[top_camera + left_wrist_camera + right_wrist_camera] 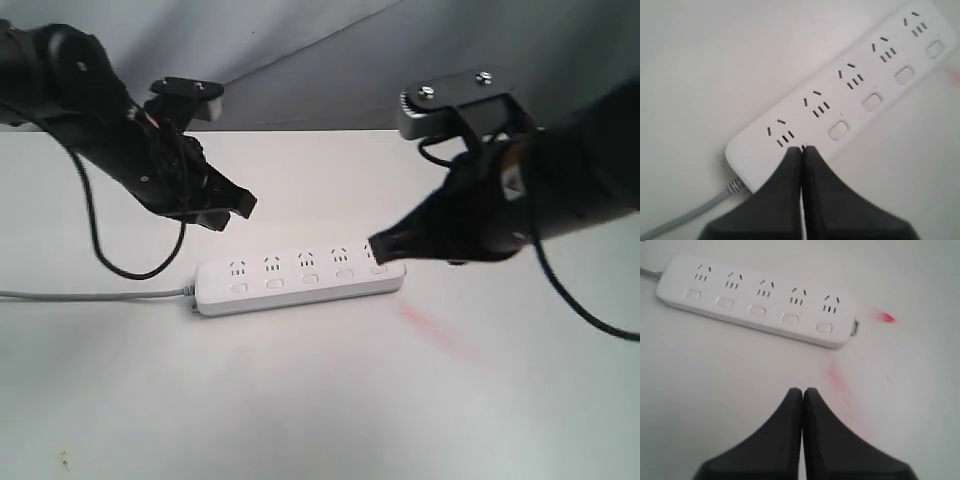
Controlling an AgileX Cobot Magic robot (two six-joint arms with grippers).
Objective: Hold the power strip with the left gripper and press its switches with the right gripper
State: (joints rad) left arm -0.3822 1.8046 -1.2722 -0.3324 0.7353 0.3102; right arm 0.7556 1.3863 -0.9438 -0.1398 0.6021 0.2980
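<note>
White tabletop (300,420) with a grey backdrop (330,60) past its far edge. At the middle lies the power strip (300,275), flat, sockets up, its length roughly parallel to the far edge, the cord (90,296) trailing toward the left edge. Its switches (310,279) run along the long side nearer the front edge, one under each socket group. I read the left gripper (240,205) as clenched on nothing: its wrist view shows the claw closed with no gap, hanging over the cord end by the first socket group. In the exterior view it looks apart from the plastic, so I judge the hold not yet made. The right gripper (378,250) is likewise pressed together and empty, its tip over the end away from the cord; it does not touch. A red smear (435,335) marks the tabletop just past that end, toward the front right corner.

I would settle the left first: straight down onto bare plastic near the cord end, clear of any button, loaded gently so the strip cannot slide or tip. Only then would I send the right tip squarely onto one switch at a time, pushing vertically, not sideways.
</note>
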